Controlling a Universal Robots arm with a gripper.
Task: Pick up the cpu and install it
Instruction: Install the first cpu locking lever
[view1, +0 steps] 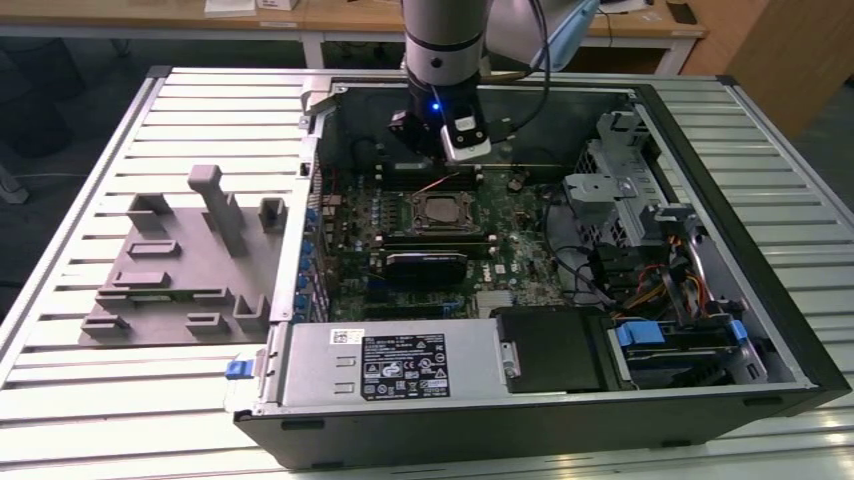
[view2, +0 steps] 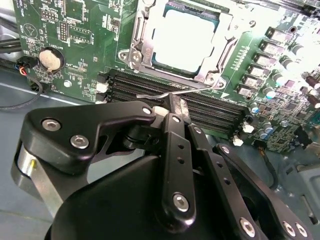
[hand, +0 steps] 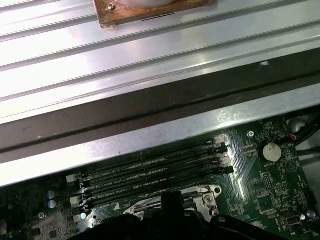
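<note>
The cpu (view2: 187, 40) is a pale silver square lying flat inside the metal socket frame (view2: 137, 47) on the green motherboard. In the exterior view the socket (view1: 441, 211) sits mid-board inside the open computer case. My gripper (view1: 451, 160) hangs just behind the socket, over the memory slots (view2: 210, 107). Its black fingers (view2: 175, 117) are pressed together with nothing between them. A thin wire socket lever (view2: 165, 95) passes right at the fingertips. In the first wrist view the gripper tip (hand: 172, 200) shows in front of the memory slots (hand: 150, 172).
A grey moulded fixture tray (view1: 174, 270) lies on the slatted table at the exterior view's left. The case wall (hand: 150, 140) rises close behind the gripper. A drive cage and cables (view1: 627, 230) fill the case's right side, and a power supply (view1: 387, 365) lies along the front.
</note>
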